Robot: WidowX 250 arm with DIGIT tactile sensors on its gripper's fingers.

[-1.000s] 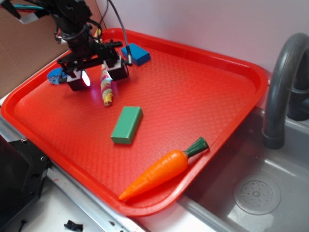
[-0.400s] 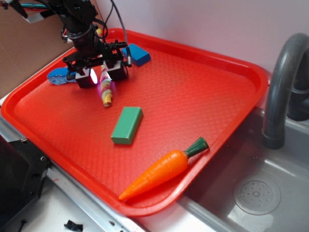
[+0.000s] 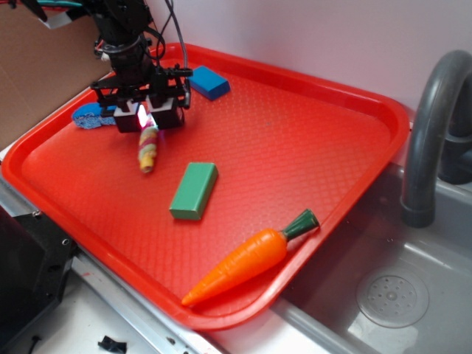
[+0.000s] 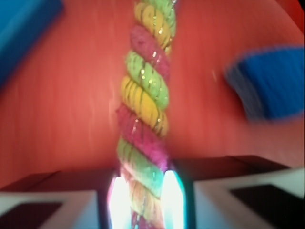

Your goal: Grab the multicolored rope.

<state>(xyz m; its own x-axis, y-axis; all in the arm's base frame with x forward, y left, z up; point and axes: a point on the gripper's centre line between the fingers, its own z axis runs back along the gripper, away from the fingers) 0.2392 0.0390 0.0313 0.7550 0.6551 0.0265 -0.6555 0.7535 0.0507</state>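
Looking from the near edge outward: toy carrot (image 3: 247, 259) near the front corner of the red tray (image 3: 310, 140), then a green block (image 3: 194, 190) in the middle, both well apart from the work. Further back, multicolored rope (image 3: 148, 146) with a part along its length between the fingers of the gripper (image 3: 147, 116), lower end pointing toward the front of the tray. Gripper clenched on the rope partway along; wrist view confirms it, with rope (image 4: 144, 143) squeezed between the two glowing pads (image 4: 171, 200) and the twisted strands of yellow, pink and green running away over the red surface. Cannot tell if the lower end touches the tray or hangs just above it.

For doing this step well: keep the fingers closed firmly and raise straight up, slowly. Hold is only at one point along the rope, so likely to swing or slip if moved sideways fast. Soft braid probably compresses, so better not to loosen at all. Blue block (image 3: 206, 82) at the back rim and a blue thing (image 3: 90, 114) just beside the gripper are close, so best to avoid drifting toward them. Beyond the tray, sink (image 3: 398, 295) and grey faucet (image 3: 435, 125).

No brand, label or writing readable anywhere; wrist view blurred.
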